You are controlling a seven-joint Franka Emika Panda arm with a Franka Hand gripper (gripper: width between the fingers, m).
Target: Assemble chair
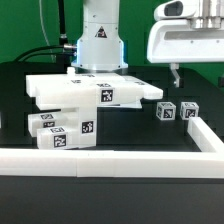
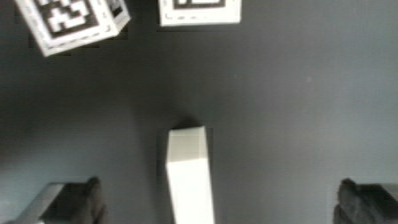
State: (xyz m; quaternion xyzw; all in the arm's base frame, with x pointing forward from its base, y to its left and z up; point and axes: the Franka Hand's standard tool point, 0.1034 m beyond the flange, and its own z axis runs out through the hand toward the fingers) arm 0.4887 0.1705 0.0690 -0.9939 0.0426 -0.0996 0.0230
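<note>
We are hovering over the worktop [image 1: 130, 135], fingers [image 2: 71, 203] spread wide and empty. The chair pieces [image 1: 85, 100] are fitted together at the exterior view's left, with two small blocks [image 1: 165, 110] nearby. We should probably be centring squarely over one block before lowering.

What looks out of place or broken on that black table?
Nothing looks broken or spilled. The white chair pieces are fitted together as a tipped-over chair, two small blocks apart toward the exterior view's right. The open gripper holds nothing.
</note>
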